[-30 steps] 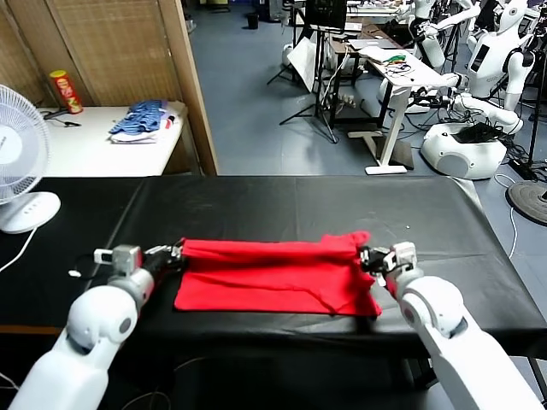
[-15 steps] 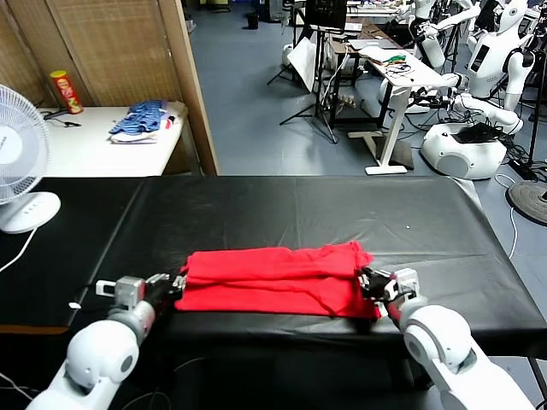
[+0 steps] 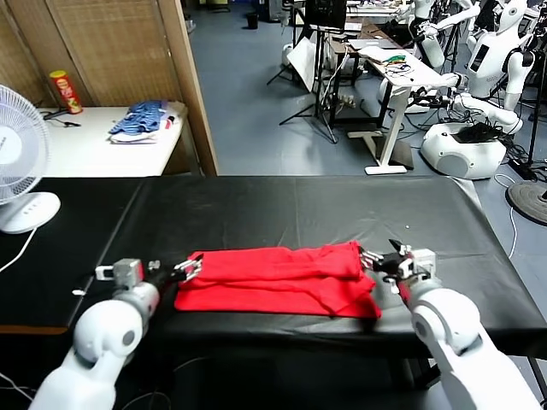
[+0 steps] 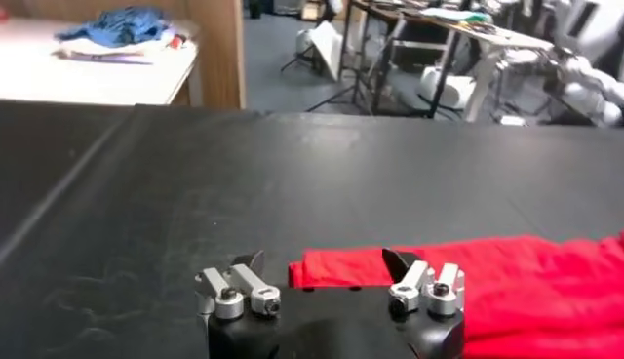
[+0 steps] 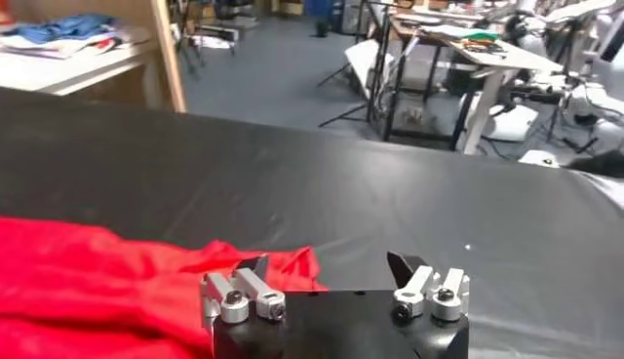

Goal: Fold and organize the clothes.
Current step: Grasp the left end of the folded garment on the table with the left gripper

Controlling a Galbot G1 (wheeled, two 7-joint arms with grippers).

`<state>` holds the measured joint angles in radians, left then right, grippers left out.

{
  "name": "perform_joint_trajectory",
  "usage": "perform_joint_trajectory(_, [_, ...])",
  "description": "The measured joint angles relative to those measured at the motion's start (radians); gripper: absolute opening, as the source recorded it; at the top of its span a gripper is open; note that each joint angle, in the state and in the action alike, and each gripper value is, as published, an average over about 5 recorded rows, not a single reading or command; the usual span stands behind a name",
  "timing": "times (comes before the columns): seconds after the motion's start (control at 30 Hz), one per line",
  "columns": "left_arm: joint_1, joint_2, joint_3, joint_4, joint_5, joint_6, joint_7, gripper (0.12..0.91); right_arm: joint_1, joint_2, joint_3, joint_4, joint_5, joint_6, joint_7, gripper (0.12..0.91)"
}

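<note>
Head view, listed left to right. White fan [image 3: 17, 158] is standing at the far left edge, at 9 o'clock of the frame, its base resting on the black cover. Red snack can [image 3: 66, 91] is standing upright on the white side table [image 3: 85, 149] at 10 o'clock, with a blue-and-white heap of cloth [image 3: 144, 120] lying just beside it toward the wooden partition [image 3: 192, 85].

Black-covered desk [image 3: 299, 209] is filling the middle of the frame.

Left end effector [image 3: 181, 271] is lying low over the desk at 7 o'clock, jaws standing wide, gripping nothing; its fingertips are sitting just at the left edge of the red T-shirt [image 3: 278, 278]. In the left wrist view the same end effector [image 4: 327, 275] is showing both fingers spread, with the T-shirt's [image 4: 468, 298] corner lying on the desk [image 4: 244, 185] between and just beyond them.

Red T-shirt is lying folded into a long flat band near the desk's front edge, at 6 o'clock, running crosswise between the two end effectors.

Right end effector [image 3: 382, 259] is lying at 5 o'clock, jaws likewise standing wide and holding nothing, fingertips just beside the T-shirt's right end. In the right wrist view the end effector [image 5: 327, 270] is showing spread fingers, a red fold [image 5: 117, 288] lying by one of them.

White robots [image 3: 479, 77] and stands are crowding the floor at 1 o'clock.
</note>
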<state>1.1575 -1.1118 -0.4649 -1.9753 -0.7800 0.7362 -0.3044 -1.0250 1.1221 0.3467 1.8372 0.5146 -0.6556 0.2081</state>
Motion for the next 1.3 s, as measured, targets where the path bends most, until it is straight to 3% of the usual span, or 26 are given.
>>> perform_joint_trajectory(0.1, [-0.028,-0.027,0.009,0.055,-0.005,0.0,0.002,0.798,0.01,0.025,-0.006,-0.048,-0.007,0.011,-0.004,0.751])
perform_joint_trajectory(0.27, [-0.053,-0.051,0.011,0.122,-0.024,0.0,0.005,0.752,0.011,0.055,-0.006,-0.094,-0.022,0.033,-0.006,0.518])
perform_joint_trajectory(0.47, [-0.054,-0.062,0.012,0.149,0.0,-0.004,0.012,0.455,-0.01,0.09,-0.01,-0.11,-0.06,0.103,0.03,0.192])
perform_joint_trajectory(0.6, [-0.052,-0.073,0.025,0.166,0.102,-0.046,0.062,0.228,-0.028,0.116,-0.022,-0.116,-0.11,0.169,0.056,0.124])
perform_joint_trajectory(0.7, [-0.054,-0.083,0.034,0.185,0.202,-0.108,0.096,0.14,-0.036,0.127,-0.025,-0.114,-0.123,0.191,0.047,0.123])
perform_joint_trajectory(0.8, [-0.061,-0.093,0.036,0.198,0.263,-0.149,0.107,0.14,-0.045,0.125,-0.019,-0.102,-0.123,0.192,0.023,0.156])
perform_joint_trajectory(0.97, [-0.065,-0.092,0.036,0.196,0.289,-0.176,0.125,0.177,-0.071,0.103,0.002,-0.055,-0.122,0.177,-0.014,0.376])
perform_joint_trajectory(1.2, [-0.059,-0.067,0.019,0.17,0.234,-0.167,0.121,0.529,-0.114,0.076,0.032,0.022,-0.117,0.162,-0.026,0.731])
perform_joint_trajectory(1.3, [-0.048,-0.057,0.003,0.153,0.178,-0.148,0.11,0.675,-0.131,0.067,0.044,0.053,-0.104,0.154,-0.026,0.788])
